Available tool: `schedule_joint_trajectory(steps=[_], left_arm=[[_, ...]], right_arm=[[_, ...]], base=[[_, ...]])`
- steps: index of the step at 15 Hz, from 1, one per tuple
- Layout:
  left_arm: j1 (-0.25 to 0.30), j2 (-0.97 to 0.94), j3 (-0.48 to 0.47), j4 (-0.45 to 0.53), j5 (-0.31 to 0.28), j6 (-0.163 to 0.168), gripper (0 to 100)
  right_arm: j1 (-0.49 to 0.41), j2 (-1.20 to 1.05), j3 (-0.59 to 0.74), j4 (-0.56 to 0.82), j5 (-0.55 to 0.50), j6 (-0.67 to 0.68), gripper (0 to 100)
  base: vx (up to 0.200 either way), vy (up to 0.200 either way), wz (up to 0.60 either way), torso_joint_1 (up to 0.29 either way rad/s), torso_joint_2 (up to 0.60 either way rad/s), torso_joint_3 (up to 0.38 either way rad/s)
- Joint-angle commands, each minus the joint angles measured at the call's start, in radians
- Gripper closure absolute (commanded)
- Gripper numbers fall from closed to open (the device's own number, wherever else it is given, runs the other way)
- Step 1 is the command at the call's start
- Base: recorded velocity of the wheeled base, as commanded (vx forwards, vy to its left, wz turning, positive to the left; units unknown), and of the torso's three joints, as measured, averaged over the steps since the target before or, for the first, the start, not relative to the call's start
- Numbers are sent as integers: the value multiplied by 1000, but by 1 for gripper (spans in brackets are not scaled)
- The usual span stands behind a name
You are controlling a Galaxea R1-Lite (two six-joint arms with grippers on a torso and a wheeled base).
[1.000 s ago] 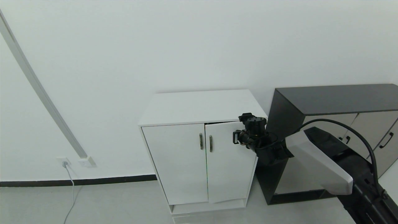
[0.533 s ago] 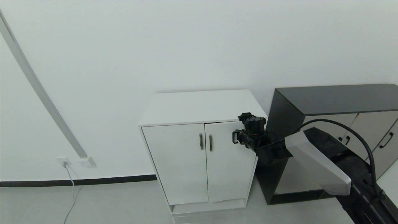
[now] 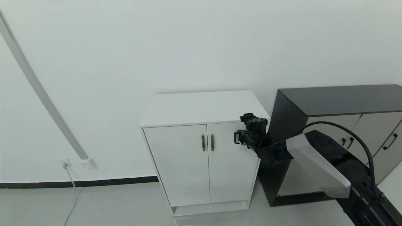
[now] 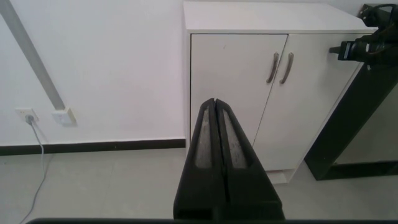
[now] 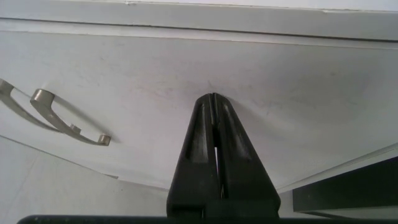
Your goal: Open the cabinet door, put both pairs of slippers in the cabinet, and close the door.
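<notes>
The white cabinet (image 3: 201, 108) stands against the wall with its left door (image 3: 177, 163) and right door (image 3: 230, 169) both flush and closed. Two metal handles (image 3: 207, 142) sit side by side at the centre seam. My right gripper (image 5: 213, 98) is shut with nothing in it, its tips against the right door's upper part, beside the handles (image 5: 68, 121). In the head view the right wrist (image 3: 255, 131) covers the door's upper right corner. My left gripper (image 4: 214, 102) is shut and empty, held well back and pointing at the cabinet (image 4: 236, 93).
A dark cabinet (image 3: 329, 103) with grey doors stands just right of the white one. A wall socket with a cable (image 3: 66, 164) and a slanted conduit (image 3: 37, 88) are on the left. Bare floor (image 3: 110, 204) lies in front.
The right door was slightly ajar, its lower edge sticking out. It has swung flush as the right gripper pressed forward against it.
</notes>
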Motion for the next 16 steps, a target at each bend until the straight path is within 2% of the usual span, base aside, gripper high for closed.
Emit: schedule_joint_trajectory(steps=[1,13,16], left_arm=[[0,1,0,0,0,0,100],[0,1,0,0,0,0,100],[0,1,0,0,-1,0,100]], right_arm=[[0,14,-15,0,0,-1,100],[0,26,-27,-1,-9,-14,100],[7,-64,113,-11,-19,-8,100]], base=[[0,0,0,0,0,0],[0,0,0,0,0,0],[0,0,0,0,0,0]])
